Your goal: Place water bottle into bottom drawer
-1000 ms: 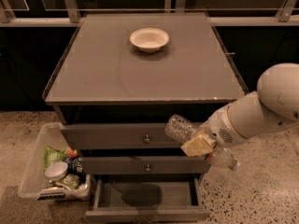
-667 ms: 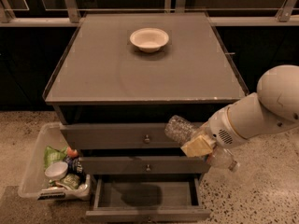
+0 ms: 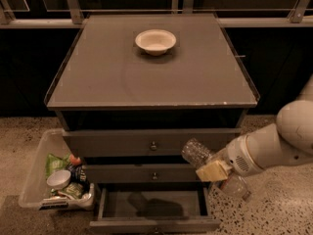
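Camera view, looking down on a grey-brown cabinet with a flat top that carries 1 white bowl near its rear edge. The cabinet stands on a speckled floor. Behind it run metal rails and dark glass panels. At the cabinet's left, on the floor, sits a clear bin holding snack packets. Of the 3 drawers, the top drawer and middle drawer are closed. The bottom drawer is pulled out, with a dark shadow on its floor.

The white arm enters from the right. Its gripper is clamped round the middle of the water bottle and holds it off the ground. The bottle lies tilted, its upper end to the left in front of the drawer fronts and its lower end to the right, near the cabinet's right front corner. Bottle and gripper hang above the right end of the open bottom drawer, not inside it.

Compared with 0.7 s ago, the arm, gripper and bottle sit lower and slightly further right, closer to the open drawer. Bowl, bin and drawers are unchanged.
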Motion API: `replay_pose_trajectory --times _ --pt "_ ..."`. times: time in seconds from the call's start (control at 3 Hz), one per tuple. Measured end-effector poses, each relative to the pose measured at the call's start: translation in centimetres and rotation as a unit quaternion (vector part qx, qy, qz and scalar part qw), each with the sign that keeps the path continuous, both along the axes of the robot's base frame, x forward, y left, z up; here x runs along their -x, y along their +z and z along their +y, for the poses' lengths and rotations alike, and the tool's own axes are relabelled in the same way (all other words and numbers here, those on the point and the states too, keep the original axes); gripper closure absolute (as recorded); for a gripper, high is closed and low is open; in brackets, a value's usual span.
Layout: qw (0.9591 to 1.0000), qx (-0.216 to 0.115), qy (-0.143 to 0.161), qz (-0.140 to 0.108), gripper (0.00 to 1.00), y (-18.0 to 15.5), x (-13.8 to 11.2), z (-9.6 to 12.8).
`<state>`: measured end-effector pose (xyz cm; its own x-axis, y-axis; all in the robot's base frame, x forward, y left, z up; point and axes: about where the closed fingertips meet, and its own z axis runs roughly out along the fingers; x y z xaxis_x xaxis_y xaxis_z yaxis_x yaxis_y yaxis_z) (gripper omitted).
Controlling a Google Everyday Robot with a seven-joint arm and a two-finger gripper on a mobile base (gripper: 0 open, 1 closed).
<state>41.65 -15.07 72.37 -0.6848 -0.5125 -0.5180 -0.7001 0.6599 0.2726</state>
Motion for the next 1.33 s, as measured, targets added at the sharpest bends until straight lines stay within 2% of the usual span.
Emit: replay_pose_trajectory --times 0.33,0.67,1.0,1.33 --pt "0.9965 -0.031 -0.052 0.058 1.0 -8.1 2.2 -2.4" --pt "0.9896 -0.046 -0.081 0.109 1.0 -14.6 3.2 -3.6" --pt "0.988 -0.052 -0.082 0.12 1.0 -15.7 3.5 -3.5" --pt "0.9839 -0.067 -0.101 0.131 1.0 -16.7 3.6 -4.5"
